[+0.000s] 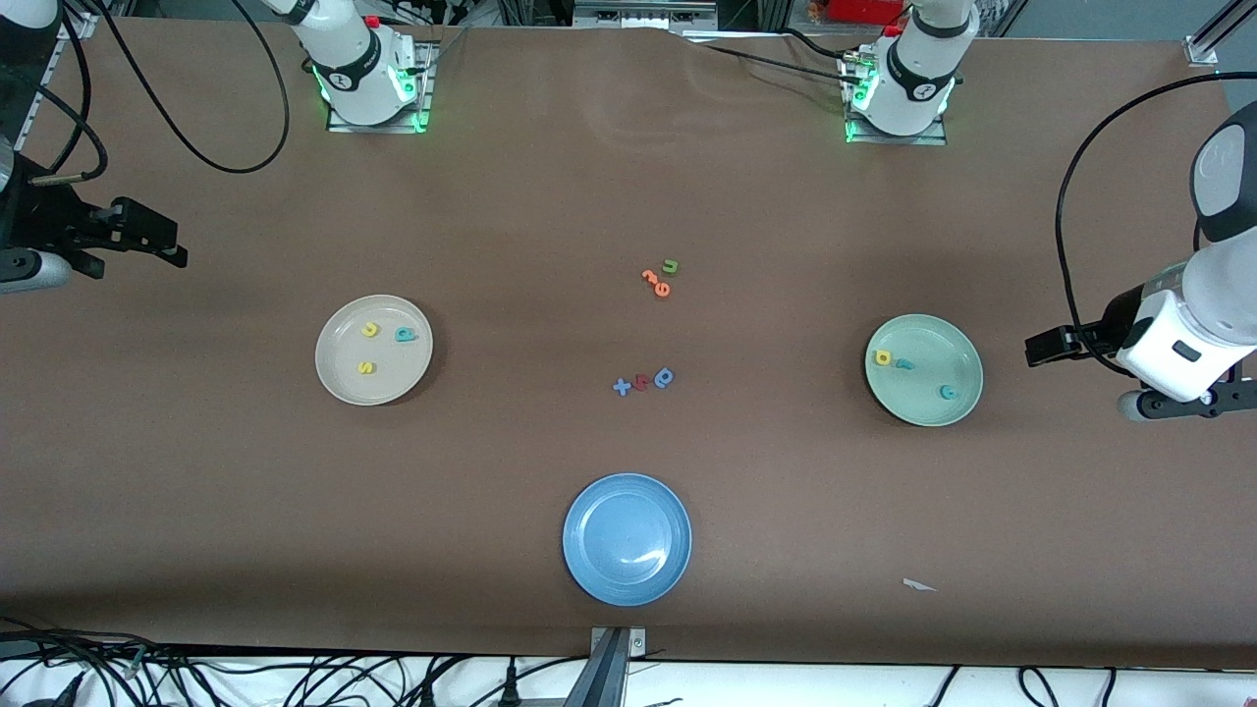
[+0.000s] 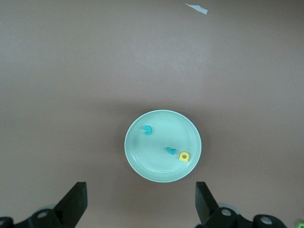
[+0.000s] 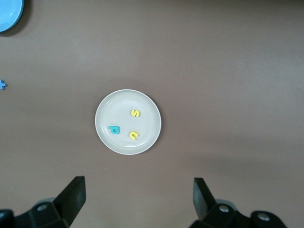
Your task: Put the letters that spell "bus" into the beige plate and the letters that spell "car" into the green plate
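Sorting looks unfinished — 3 letters lie in the beige plate (image 1: 339, 383), 3 in the green plate (image 1: 957, 398). Left pincer (image 2: 140, 204) and right pincer (image 3: 137, 199) hover wide open, empty — loose letters left to pick.

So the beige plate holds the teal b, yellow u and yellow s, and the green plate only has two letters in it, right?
Not quite: the green plate holds three letters, a teal c, a teal r and a yellow a, as the left wrist view shows. The beige plate is as you said.
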Controlling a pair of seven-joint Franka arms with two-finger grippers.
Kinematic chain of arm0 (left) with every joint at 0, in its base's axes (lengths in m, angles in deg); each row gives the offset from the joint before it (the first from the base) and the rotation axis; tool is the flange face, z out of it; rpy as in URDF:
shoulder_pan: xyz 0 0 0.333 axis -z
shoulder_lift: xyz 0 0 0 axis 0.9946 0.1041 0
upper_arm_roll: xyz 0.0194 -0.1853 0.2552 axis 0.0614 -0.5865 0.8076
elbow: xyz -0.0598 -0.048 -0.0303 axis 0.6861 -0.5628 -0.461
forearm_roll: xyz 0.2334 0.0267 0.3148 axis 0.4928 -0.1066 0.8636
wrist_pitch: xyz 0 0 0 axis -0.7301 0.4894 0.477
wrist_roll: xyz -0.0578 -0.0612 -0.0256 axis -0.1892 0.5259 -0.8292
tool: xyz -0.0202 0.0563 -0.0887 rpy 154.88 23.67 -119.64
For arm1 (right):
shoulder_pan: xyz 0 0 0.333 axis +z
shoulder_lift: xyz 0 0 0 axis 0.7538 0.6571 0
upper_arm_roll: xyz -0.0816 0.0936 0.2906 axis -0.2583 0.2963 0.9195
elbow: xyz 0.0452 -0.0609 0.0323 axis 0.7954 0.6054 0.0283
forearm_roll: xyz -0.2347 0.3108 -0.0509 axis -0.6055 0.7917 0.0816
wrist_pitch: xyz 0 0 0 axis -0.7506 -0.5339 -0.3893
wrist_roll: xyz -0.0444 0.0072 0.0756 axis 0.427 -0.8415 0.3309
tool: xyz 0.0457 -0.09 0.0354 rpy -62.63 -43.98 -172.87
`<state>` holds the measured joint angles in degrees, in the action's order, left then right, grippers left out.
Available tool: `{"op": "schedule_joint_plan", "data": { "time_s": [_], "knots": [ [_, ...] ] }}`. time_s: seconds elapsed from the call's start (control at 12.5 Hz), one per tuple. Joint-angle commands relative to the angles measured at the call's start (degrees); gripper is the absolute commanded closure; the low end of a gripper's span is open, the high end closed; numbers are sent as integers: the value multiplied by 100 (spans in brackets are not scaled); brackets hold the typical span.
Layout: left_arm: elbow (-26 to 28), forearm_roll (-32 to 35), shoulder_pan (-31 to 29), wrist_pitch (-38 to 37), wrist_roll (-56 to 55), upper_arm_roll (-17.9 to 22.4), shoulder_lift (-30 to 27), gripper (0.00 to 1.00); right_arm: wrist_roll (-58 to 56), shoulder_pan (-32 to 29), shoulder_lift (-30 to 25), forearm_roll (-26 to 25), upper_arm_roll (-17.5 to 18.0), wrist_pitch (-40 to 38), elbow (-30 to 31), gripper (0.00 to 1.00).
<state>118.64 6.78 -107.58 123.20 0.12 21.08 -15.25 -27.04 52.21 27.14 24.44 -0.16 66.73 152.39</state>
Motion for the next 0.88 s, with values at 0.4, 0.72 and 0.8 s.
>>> {"op": "schedule_joint_plan", "data": {
  "time_s": [0.4,0.72,0.8],
  "knots": [
    [-245,-463,1476,-164,356,1686,-207,0,262,128,-241,-316,25,-66,151,0],
    [0,-807,1960,-173,760,2311,-480,0,263,119,-206,-307,8,-180,133,0],
    [149,-1069,2030,-103,788,2504,-576,1,263,119,-206,-307,-10,-190,124,0]
  ]
}}
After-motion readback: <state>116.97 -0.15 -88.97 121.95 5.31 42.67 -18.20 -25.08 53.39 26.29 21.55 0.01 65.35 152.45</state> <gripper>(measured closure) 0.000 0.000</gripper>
